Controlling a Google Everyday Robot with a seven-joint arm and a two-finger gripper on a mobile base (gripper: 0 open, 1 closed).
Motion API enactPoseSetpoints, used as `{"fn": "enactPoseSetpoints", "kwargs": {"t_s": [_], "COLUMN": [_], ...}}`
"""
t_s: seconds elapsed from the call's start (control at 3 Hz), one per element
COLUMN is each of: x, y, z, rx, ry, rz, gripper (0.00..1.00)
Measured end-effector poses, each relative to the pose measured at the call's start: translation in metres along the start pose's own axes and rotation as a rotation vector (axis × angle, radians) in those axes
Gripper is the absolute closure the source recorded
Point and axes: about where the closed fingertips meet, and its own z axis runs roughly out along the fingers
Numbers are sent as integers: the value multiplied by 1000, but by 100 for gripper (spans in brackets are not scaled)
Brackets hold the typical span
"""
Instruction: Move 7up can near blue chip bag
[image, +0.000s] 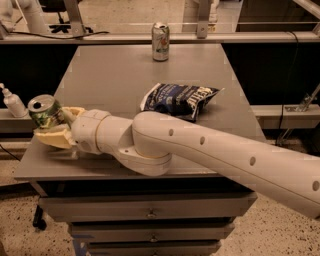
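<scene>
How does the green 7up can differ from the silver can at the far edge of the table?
Colour: the 7up can is green; the silver-white can is pale with red and green marks. State: the gripper is shut on the 7up can; the silver-white can stands free. Place: the 7up can is at the table's near left corner, the silver-white can at its far edge. Both are drink cans of like shape.
</scene>
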Motion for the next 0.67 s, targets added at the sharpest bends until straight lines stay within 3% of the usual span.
{"fn": "enactPoseSetpoints", "kwargs": {"t_s": [0.67], "x": [-4], "y": [-50], "z": [-78], "rx": [116], "ry": [55], "rz": [-44], "gripper": [100]}}
